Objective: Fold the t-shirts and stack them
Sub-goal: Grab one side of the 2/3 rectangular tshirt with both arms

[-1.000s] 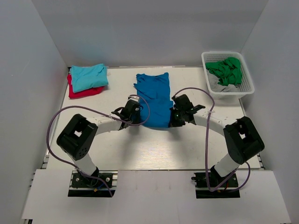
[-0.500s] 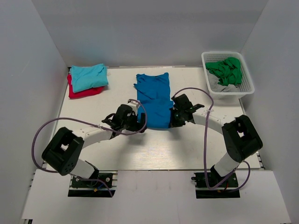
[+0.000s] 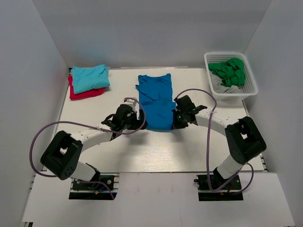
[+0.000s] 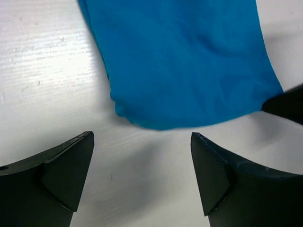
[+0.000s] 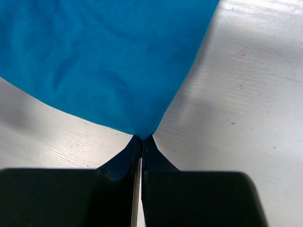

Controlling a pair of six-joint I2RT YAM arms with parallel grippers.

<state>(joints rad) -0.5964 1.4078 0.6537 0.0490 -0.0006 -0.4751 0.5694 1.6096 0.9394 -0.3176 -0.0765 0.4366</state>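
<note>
The blue tee [image 3: 156,100] lies in the middle of the bench [image 3: 156,151], a long folded strip reaching from near the far edge toward the arms. The right claw [image 5: 141,139] is pressed together on its near right corner, and the cloth is pulled to a point between the fingers. The left claw [image 4: 142,146] stands wide apart just before the near left corner, not touching it. At the far left corner the turquoise tee [image 3: 90,77] lies folded on the red tee [image 3: 83,93].
</note>
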